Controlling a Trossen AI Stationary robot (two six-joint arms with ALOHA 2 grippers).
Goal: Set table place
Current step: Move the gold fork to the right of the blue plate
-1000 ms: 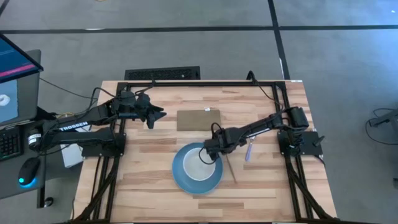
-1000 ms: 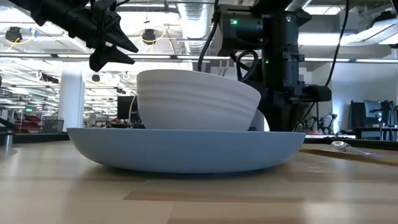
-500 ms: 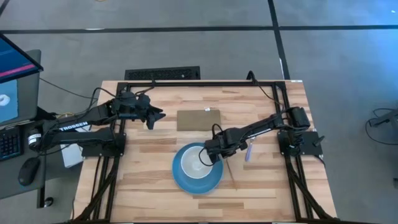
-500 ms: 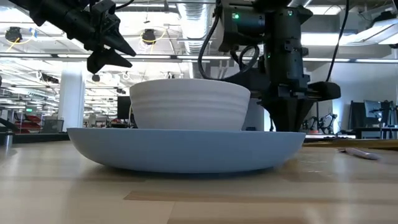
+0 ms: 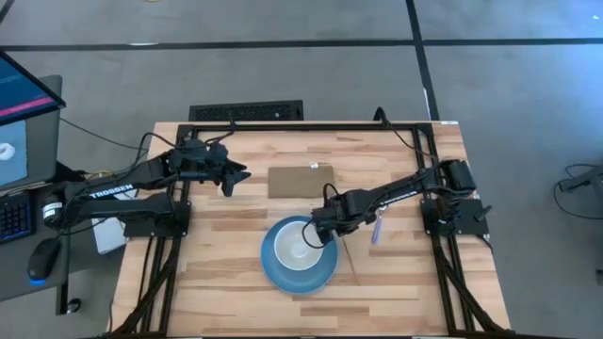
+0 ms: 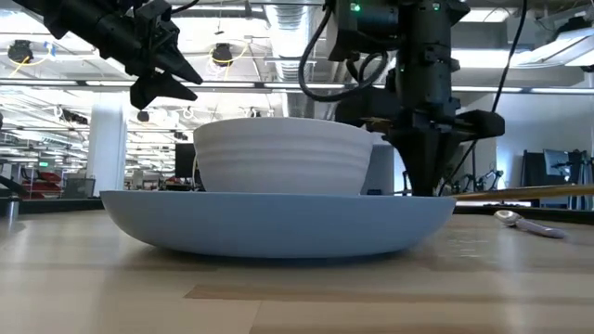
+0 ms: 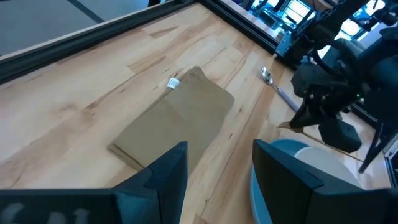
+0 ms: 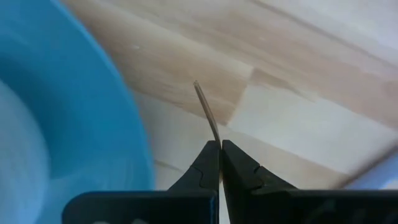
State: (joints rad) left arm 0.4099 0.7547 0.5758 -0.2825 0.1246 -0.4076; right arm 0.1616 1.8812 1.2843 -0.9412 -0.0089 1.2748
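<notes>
The round blue plate [image 5: 273, 268] sits on the table's near middle, with the white bowl [image 5: 300, 247] standing level in it [image 6: 278, 153]. My right gripper [image 5: 330, 233] is at the plate's right rim, shut on the thin gold fork [image 6: 520, 193]. The lilac-handled spoon [image 5: 377, 226] lies flat on the wood to the right of the fork. My left gripper [image 5: 231, 174] hangs open above the table's far left part, touching nothing. My right gripper pinches the gold fork between its two fingertips, near the fork's far end [image 8: 213, 135]; a short length [image 8: 204, 102] sticks out past the fingers. The fingers come from above, pointing down [image 6: 425, 181]. The fork runs roughly level toward the near edge, raised above the table.
A flat brown rectangle [image 5: 301, 181] lies on the far middle of the table, between the two grippers [image 7: 174, 124]. A black metal frame [image 5: 311, 125] edges the table. Bare wood shows left of the plate and along the near edge.
The bowl was tilted a second ago and has settled level in the plate. My right gripper has risen slightly. The fork, which lay on the table, now hangs raised and roughly level in the right gripper. The left arm has kept still.
</notes>
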